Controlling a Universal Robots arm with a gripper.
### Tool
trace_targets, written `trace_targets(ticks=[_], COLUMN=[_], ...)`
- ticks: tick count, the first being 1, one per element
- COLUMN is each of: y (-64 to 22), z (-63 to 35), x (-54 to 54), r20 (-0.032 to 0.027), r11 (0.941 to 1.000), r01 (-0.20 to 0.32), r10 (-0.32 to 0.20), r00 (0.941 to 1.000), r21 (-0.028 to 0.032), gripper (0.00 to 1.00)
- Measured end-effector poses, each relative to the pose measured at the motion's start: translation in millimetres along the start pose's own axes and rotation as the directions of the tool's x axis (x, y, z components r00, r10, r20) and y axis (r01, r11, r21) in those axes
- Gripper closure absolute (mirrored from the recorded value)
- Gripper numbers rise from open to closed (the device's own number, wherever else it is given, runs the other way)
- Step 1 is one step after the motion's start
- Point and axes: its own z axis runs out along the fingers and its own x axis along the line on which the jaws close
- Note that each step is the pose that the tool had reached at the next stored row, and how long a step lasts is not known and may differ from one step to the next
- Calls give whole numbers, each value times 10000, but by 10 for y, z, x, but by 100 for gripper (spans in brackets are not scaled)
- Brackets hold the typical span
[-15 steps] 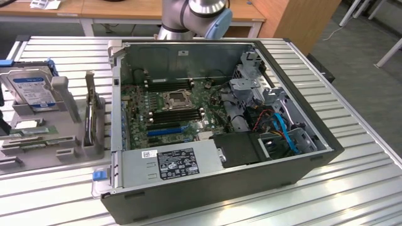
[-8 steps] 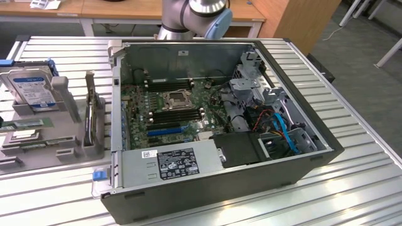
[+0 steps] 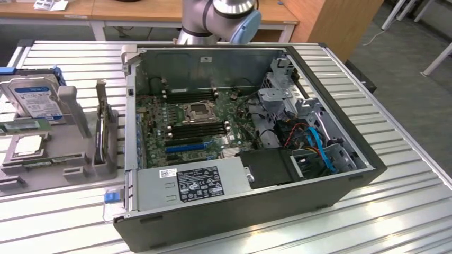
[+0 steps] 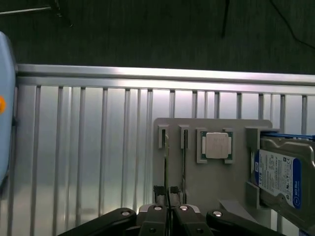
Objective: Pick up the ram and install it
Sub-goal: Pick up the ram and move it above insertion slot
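In the wrist view my gripper (image 4: 168, 212) hangs high above the grey parts holder (image 4: 197, 182). Its two dark fingers (image 4: 156, 214) are pressed together on a thin board seen edge-on, the ram (image 4: 166, 162). That board runs as a narrow line out from between the fingertips, over the holder's slots. In the exterior view the open computer case (image 3: 233, 217) lies on its side, with the motherboard's long memory slots (image 3: 198, 129) beside the processor socket (image 3: 198, 111). The arm's base (image 3: 211, 21) stands behind the case.
The holder also carries a square silver processor (image 4: 217, 145), a hard drive with a blue label (image 4: 280, 172) and a second thin board in the neighbouring slot (image 4: 183, 157). A dark expansion card (image 3: 106, 132) stands at the holder's edge. The table is ribbed aluminium (image 4: 88, 147).
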Motion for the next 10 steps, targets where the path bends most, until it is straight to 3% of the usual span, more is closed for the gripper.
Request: trace_targets(ticks=[7,10], y=[10,12], z=[-318,-356], x=[0,0], r20=[-56,-67], r11=[10000,10000], r01=[8,7], r10=[-8,-7], r00=[10000,10000], r21=[-2,-1], gripper=[88,88])
